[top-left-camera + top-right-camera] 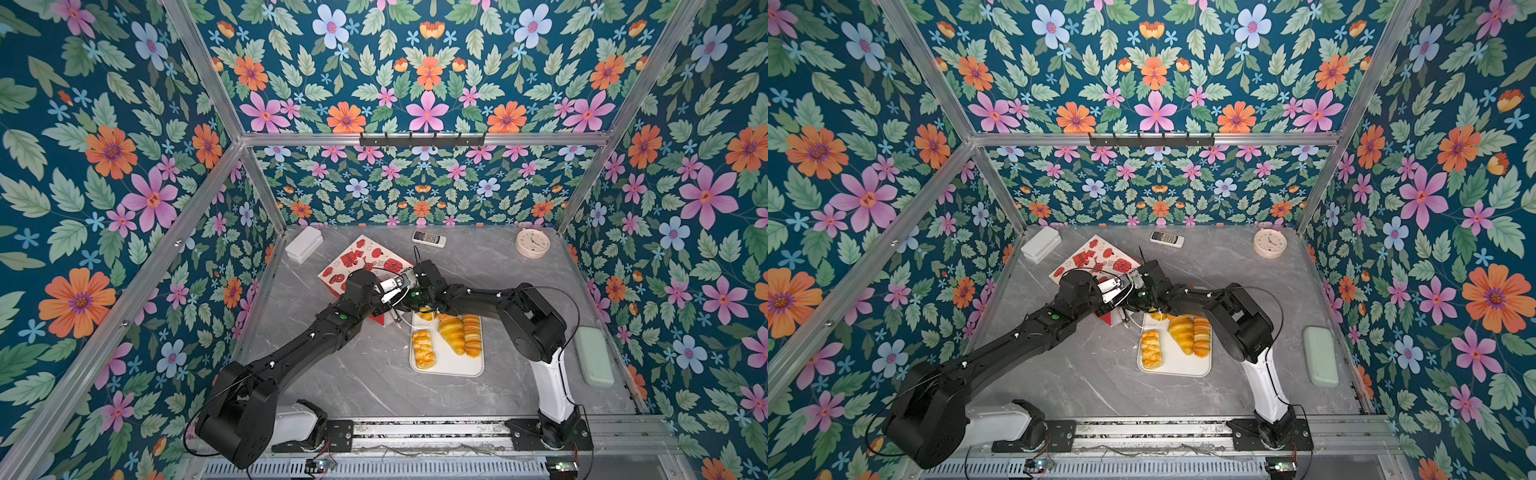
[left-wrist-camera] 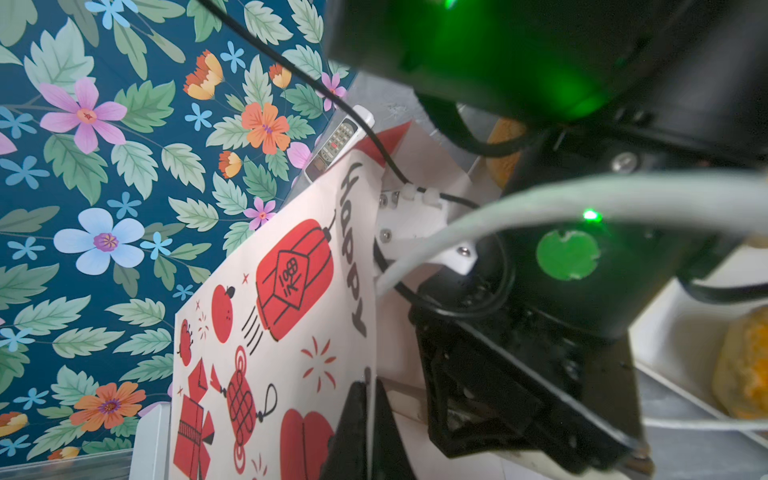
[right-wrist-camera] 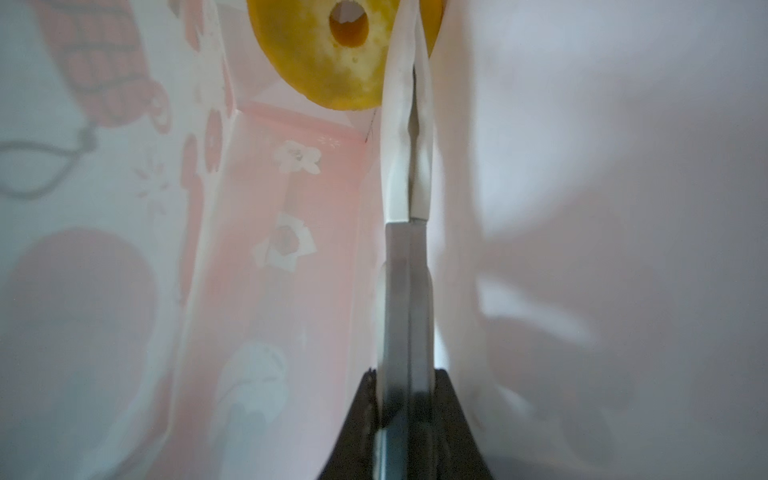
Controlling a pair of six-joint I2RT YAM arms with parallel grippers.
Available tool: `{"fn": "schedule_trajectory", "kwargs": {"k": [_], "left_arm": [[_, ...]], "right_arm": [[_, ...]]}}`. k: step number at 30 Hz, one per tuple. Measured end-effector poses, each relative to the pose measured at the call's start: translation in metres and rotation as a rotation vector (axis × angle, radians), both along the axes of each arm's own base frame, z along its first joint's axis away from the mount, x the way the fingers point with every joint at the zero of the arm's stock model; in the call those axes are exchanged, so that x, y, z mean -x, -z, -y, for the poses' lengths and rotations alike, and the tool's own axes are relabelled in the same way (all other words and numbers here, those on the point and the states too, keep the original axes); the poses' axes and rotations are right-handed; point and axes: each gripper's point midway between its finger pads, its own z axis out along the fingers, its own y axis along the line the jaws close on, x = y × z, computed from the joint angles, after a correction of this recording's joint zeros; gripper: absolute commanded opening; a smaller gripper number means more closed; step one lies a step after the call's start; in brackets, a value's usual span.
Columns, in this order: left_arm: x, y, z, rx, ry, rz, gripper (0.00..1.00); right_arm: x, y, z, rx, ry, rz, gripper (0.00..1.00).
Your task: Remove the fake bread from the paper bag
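Inside the paper bag point(image 3: 291, 187), by right wrist view alone: ring bagel point(image 3: 316, 62) behind right gripper point(image 3: 411, 25), fingers point(image 3: 395, 174) together.

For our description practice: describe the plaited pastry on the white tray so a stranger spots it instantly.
On the grey marble table, find the white tray in the middle. The plaited pastry lies at its left edge, beside the croissant and ridged loaf, and alone has a woven, criss-cross top.

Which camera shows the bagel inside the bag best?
The right wrist view: it looks inside the paper bag, where the ring bagel shows face-on. Both top views and the left wrist view show the bag but not that bagel.
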Motion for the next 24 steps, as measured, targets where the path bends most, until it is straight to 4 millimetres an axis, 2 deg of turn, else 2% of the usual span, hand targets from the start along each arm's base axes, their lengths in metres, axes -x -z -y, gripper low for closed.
{"fn": "schedule_trajectory", "kwargs": {"k": [14,20,24], "left_arm": [[-0.002,-0.003,-0.004,-0.008,-0.018,0.004,0.0],[-0.013,-0.009,-0.012,-0.069,-0.065,0.04,0.0],[-0.017,-0.003,-0.015,-0.1,-0.094,0.043,0.0]], "right_arm": [[0.023,-0.012,0.024,0.011,-0.011,0.016,0.0],[0.029,-0.037,0.021,-0.052,-0.052,0.048,0.0],[0.03,-0.062,0.02,-0.079,-0.058,0.07,0.0]]}}
